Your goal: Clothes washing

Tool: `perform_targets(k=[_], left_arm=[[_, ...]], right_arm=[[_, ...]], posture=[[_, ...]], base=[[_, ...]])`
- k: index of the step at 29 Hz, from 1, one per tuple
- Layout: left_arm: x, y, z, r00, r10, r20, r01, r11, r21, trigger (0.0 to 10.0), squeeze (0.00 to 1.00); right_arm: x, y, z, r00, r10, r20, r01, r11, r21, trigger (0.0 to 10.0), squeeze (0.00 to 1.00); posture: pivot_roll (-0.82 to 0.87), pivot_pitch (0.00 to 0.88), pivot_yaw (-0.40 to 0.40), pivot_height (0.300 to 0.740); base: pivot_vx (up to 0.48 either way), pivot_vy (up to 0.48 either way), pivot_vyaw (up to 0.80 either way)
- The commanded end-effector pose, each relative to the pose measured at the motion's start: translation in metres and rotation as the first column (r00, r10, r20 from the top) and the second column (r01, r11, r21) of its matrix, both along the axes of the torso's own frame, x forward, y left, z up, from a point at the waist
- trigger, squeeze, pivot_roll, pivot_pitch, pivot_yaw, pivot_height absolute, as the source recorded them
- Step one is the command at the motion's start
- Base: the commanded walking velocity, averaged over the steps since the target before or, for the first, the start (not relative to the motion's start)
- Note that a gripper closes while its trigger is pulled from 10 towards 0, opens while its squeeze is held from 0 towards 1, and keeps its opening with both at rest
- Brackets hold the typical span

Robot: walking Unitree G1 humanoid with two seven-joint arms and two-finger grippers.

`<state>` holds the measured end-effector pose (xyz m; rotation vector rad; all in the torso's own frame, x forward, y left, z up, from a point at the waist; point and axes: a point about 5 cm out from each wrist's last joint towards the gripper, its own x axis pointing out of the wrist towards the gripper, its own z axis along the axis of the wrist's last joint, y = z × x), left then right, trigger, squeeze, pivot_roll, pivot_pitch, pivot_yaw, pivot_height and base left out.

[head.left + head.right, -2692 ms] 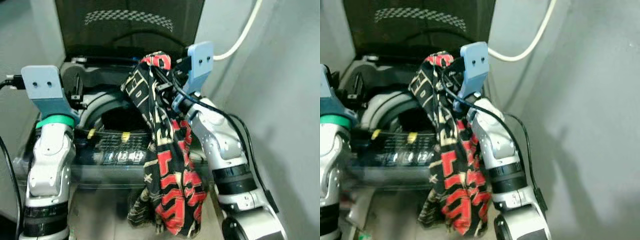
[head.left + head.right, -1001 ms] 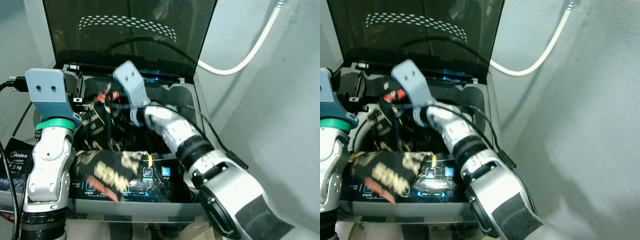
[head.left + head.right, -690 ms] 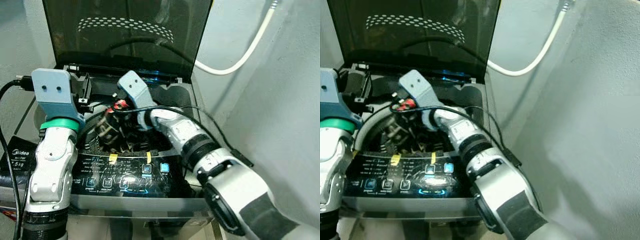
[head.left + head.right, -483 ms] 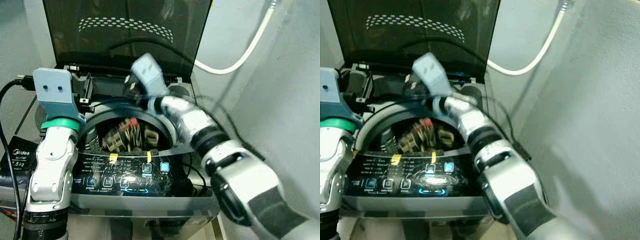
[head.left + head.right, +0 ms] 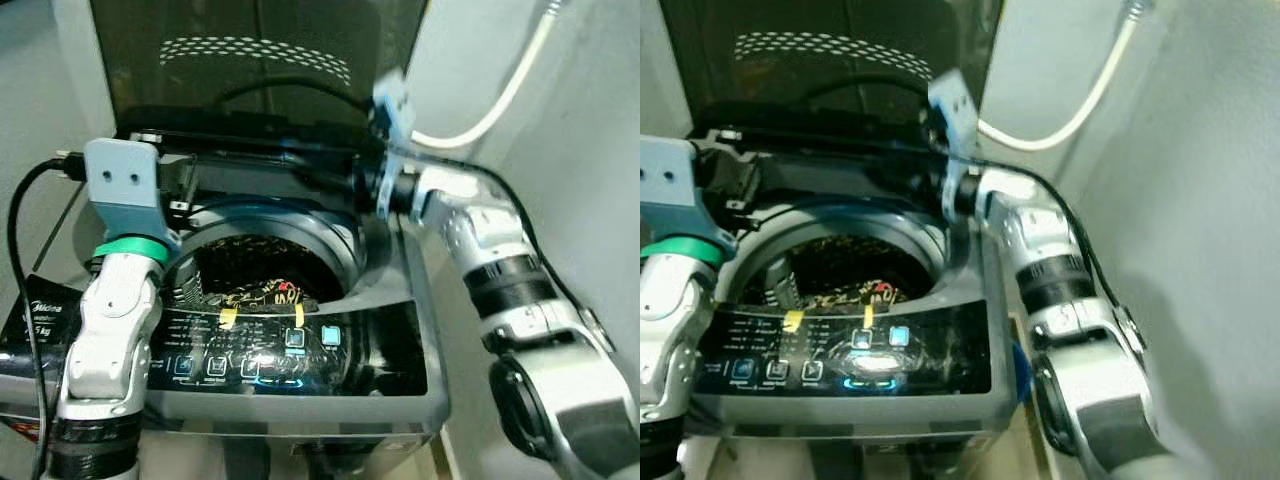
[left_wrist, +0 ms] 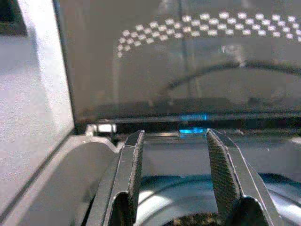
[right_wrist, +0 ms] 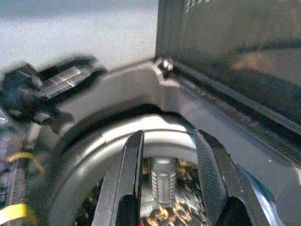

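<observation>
In the left eye view, our black, red and cream patterned garment (image 5: 262,293) lies in the drum of the grey top-loading washing machine (image 5: 385,345), below both jaws.

In the left wrist view, our left gripper (image 6: 176,174) has wide, empty jaws.

In the right wrist view, our right gripper (image 7: 165,176) also has wide, empty jaws above the drum; we think cloth near the rim could catch the raised dark tinted lid (image 5: 250,60) at closing.

A top-loading washing machine (image 5: 940,375) stands open, its dark lid (image 5: 830,50) raised at the far side. Inside the drum (image 5: 855,262) lies a black, red and cream patterned garment (image 5: 855,295). The lit control panel (image 5: 855,355) runs along the near edge, with 2 yellow tape strips (image 5: 792,320). The right arm (image 5: 1040,260) reaches over the machine's far right corner. The left arm (image 5: 670,300) stands at the near left. A white hose (image 5: 1080,105) hangs on the grey wall (image 5: 1180,200).
</observation>
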<state>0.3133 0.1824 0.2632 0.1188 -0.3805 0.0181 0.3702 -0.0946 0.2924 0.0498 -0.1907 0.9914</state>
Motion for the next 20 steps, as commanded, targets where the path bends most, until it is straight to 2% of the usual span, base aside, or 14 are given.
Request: perform_targets(k=[1,2,4,5,6,7,10,11,15,16,17,18,19,20], left_arm=[[0.005,-0.006,-0.006,0.999,-0.024,-0.048,0.024,1.000,0.005,10.0,0.00],[0.005,-0.006,-0.006,0.999,-0.024,-0.048,0.024,1.000,0.005,10.0,0.00],[0.010,-0.011,-0.011,0.997,-0.031,-0.070,0.031,0.999,0.007,10.0,0.00],[0.013,-0.014,-0.012,0.996,-0.037,-0.076,0.036,0.999,-0.011,10.0,0.00],[0.013,-0.014,-0.012,0.996,-0.037,-0.076,0.036,0.999,-0.011,10.0,0.00],[0.018,-0.020,-0.011,0.996,-0.048,-0.080,0.045,0.998,-0.041,10.0,0.00],[0.019,-0.022,-0.009,0.995,-0.054,-0.081,0.050,0.998,-0.050,10.0,0.00],[0.020,-0.024,-0.008,0.995,-0.056,-0.077,0.053,0.998,-0.042,10.0,0.00],[0.020,-0.026,-0.010,0.995,-0.064,-0.078,0.061,0.997,-0.038,10.0,0.00],[0.020,-0.027,-0.013,0.994,-0.069,-0.085,0.066,0.997,-0.041,10.0,0.00],[0.019,-0.029,-0.015,0.993,-0.072,-0.090,0.068,0.997,-0.046,10.0,0.00],[0.019,-0.029,-0.015,0.993,-0.072,-0.090,0.068,0.997,-0.046,10.0,0.00],[0.019,-0.031,-0.017,0.993,-0.074,-0.093,0.070,0.996,-0.049,10.0,0.00],[0.019,-0.031,-0.017,0.993,-0.074,-0.093,0.070,0.996,-0.049,10.0,0.00]], right_arm=[[0.000,-0.015,0.007,0.983,-0.180,0.028,0.176,0.978,0.108,10.0,0.00],[0.000,-0.015,0.007,0.983,-0.180,0.028,0.176,0.978,0.108,10.0,0.00],[0.006,-0.030,-0.009,0.902,-0.424,-0.084,0.432,0.886,0.170,10.0,0.00],[0.006,-0.034,-0.022,0.851,-0.504,-0.148,0.524,0.834,0.174,10.0,0.00],[0.006,-0.034,-0.022,0.851,-0.504,-0.148,0.524,0.834,0.174,10.0,0.00],[0.000,-0.038,-0.034,0.782,-0.611,-0.122,0.623,0.771,0.129,10.0,0.00],[-0.004,-0.039,-0.036,0.757,-0.650,-0.064,0.653,0.750,0.105,10.0,0.00],[-0.007,-0.041,-0.032,0.720,-0.694,0.016,0.689,0.717,0.102,10.0,0.00],[-0.015,-0.040,-0.029,0.713,-0.699,0.055,0.690,0.713,0.126,10.0,0.00],[-0.019,-0.036,-0.031,0.722,-0.688,0.076,0.676,0.725,0.134,10.0,0.00],[-0.024,-0.028,-0.035,0.752,-0.656,0.065,0.644,0.752,0.142,10.0,0.00],[-0.024,-0.028,-0.035,0.752,-0.656,0.065,0.644,0.752,0.142,10.0,0.00],[-0.027,-0.018,-0.040,0.781,-0.621,0.062,0.609,0.780,0.144,10.0,0.00],[-0.027,-0.018,-0.040,0.781,-0.621,0.062,0.609,0.780,0.144,10.0,0.00]], posture=[[0.16,0.011,0.039,0.740],[0.16,0.011,0.039,0.740],[0.14,0.004,0.063,0.740],[0.14,0.004,0.063,0.740],[0.14,0.004,0.063,0.740],[0.14,0.004,0.063,0.740],[0.14,0.004,0.063,0.740],[0.12,0.000,0.072,0.740],[0.10,0.000,0.066,0.740],[0.10,0.000,0.066,0.740],[0.09,0.000,0.057,0.740],[0.09,0.000,0.057,0.740],[0.10,0.000,0.048,0.740],[0.10,0.000,0.048,0.740]], base=[[0.000,0.000,0.00],[0.000,0.000,0.00],[0.000,0.000,0.00],[0.000,0.000,0.00],[0.000,0.000,0.00],[0.000,0.000,0.00],[0.000,0.000,0.00],[0.000,0.000,0.00],[0.000,0.000,0.00],[0.000,0.000,0.00],[0.000,0.000,0.00],[0.000,0.000,0.00],[0.000,0.000,0.00],[0.000,0.000,0.00]])
